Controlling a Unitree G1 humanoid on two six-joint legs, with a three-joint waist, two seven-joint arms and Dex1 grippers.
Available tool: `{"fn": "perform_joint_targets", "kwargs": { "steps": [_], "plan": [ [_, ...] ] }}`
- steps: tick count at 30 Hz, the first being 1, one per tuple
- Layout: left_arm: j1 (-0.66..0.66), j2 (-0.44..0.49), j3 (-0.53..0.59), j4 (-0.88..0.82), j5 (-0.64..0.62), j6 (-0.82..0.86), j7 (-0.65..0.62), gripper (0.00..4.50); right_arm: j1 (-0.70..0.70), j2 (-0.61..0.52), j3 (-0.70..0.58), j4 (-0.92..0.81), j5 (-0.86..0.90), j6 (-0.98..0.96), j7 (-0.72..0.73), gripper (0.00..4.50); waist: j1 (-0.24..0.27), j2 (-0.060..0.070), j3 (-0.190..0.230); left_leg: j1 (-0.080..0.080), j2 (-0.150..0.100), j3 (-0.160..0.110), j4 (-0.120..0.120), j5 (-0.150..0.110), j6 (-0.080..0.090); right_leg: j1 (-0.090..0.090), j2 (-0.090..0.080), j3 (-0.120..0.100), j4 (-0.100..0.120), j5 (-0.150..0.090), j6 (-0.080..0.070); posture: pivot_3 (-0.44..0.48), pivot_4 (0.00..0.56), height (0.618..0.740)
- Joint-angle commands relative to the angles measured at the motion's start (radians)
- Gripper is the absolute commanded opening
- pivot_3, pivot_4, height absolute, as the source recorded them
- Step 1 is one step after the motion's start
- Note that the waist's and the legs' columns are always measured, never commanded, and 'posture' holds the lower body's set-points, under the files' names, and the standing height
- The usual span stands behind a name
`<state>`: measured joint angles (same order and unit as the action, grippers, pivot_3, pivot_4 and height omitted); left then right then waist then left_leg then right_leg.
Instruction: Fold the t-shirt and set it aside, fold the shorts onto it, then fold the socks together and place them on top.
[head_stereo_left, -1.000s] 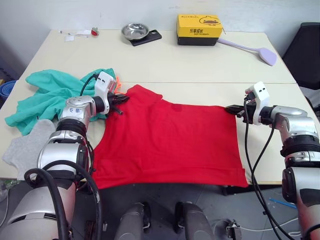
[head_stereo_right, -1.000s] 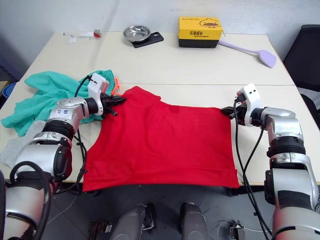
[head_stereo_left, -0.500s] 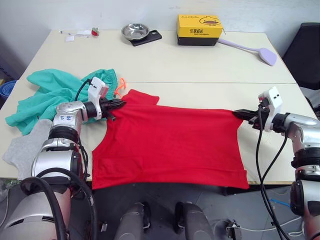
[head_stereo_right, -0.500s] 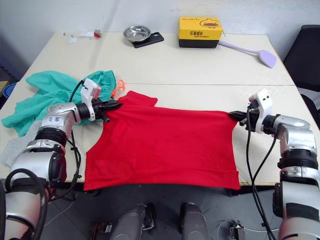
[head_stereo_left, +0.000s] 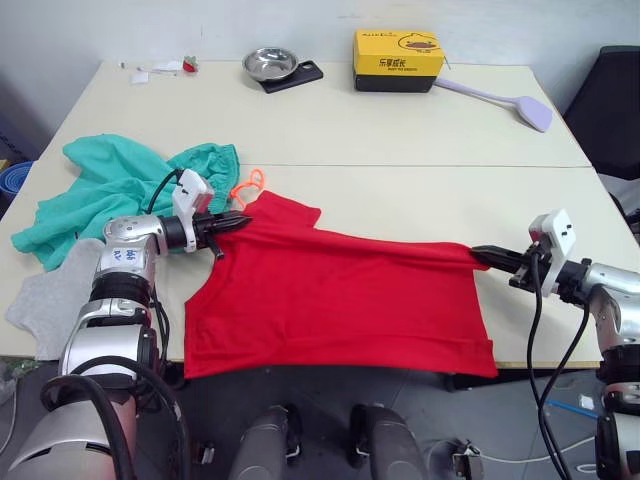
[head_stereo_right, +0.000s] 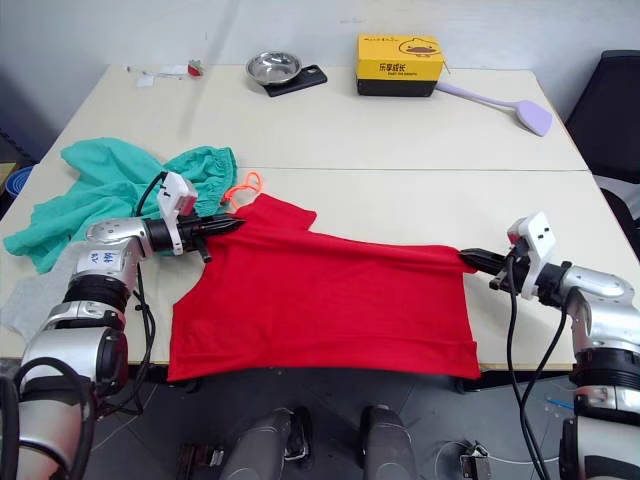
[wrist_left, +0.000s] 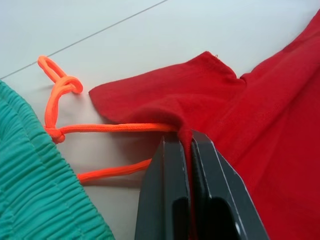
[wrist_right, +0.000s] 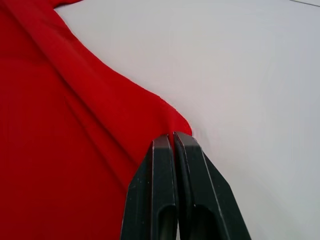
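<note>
Firmly clenched, the left end effector (wrist_left: 187, 137) pinches an edge of the t-shirt (head_stereo_left: 335, 300) beside a short sleeve, its two black fingers (wrist_left: 162, 200) pressed together with red cloth between them. Just next to those fingertips the neon orange drawstring (wrist_left: 62, 107) loops over the counter (head_stereo_left: 400, 130), one strand running under the red sleeve, and beyond it lies the gathered waistband of the shorts (head_stereo_left: 105, 185) — a crumpled teal-green heap off to the outer side of this arm. Nearer the robot than the shorts, at the counter's edge, rest the socks (head_stereo_left: 45, 300), light grey and flat.

Across the shirt, the right end effector (wrist_right: 172, 137) is likewise closed on the opposite corner of the red cloth. Between the two grips the far edge of the shirt is drawn taut into a ridge, while the rest spreads toward the robot and droops slightly over the counter's near edge.

Well away, along the far side of the counter, stand a yellow box (head_stereo_left: 398, 58), a metal bowl (head_stereo_left: 269, 64) — touching a dark phone (head_stereo_left: 295, 75) — and a lilac spatula (head_stereo_left: 505, 100).
</note>
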<state>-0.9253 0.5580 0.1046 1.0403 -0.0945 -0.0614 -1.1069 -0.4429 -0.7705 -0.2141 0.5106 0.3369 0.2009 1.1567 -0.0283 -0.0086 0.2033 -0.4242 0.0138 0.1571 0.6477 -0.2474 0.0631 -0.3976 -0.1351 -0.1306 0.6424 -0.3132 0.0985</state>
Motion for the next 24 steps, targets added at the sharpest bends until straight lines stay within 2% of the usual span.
{"fn": "perform_joint_targets", "kwargs": {
  "steps": [1,16,17,20,24],
  "plan": [
    [0.021,0.029,-0.008,-0.04,0.006,-0.023,0.002,0.03,0.024,-0.015,-0.027,-0.013,-0.001,-0.062,-0.004,0.01,0.0,0.0,0.0,0.0,0.0,0.0,0.0,0.0,0.0,0.0,0.0,0.0,0.0,0.0,0.0,0.0,0.15,0.74],
    [0.053,0.037,0.002,-0.068,-0.021,0.041,0.009,0.03,0.08,-0.002,-0.005,-0.026,-0.007,-0.141,-0.006,0.01,0.0,0.0,0.0,0.001,0.0,0.0,0.001,0.0,0.0,0.001,-0.001,0.0,0.001,0.0,0.0,0.0,0.15,0.74],
    [0.054,0.039,0.006,-0.074,-0.026,0.05,0.013,0.51,0.083,-0.005,-0.011,-0.046,0.02,-0.103,0.011,0.0,0.0,0.0,0.0,0.001,0.0,0.0,0.001,0.0,0.0,0.001,-0.001,0.0,0.001,0.0,0.0,0.0,0.15,0.74],
    [0.058,0.051,0.022,-0.104,-0.053,0.076,0.006,1.39,0.109,-0.016,-0.018,-0.121,0.061,-0.093,0.064,0.69,0.001,0.0,0.0,0.001,0.0,-0.001,0.001,0.0,0.0,0.001,-0.001,0.001,0.001,0.0,0.0,0.0,0.15,0.74],
    [0.07,0.098,0.029,-0.135,-0.058,0.1,-0.012,2.69,0.148,-0.055,-0.042,-0.204,0.102,-0.026,0.087,2.09,0.001,0.0,0.0,0.001,0.0,-0.001,0.001,0.0,0.0,0.001,-0.001,0.002,0.001,0.0,0.0,0.0,0.15,0.74]
  ]
}}
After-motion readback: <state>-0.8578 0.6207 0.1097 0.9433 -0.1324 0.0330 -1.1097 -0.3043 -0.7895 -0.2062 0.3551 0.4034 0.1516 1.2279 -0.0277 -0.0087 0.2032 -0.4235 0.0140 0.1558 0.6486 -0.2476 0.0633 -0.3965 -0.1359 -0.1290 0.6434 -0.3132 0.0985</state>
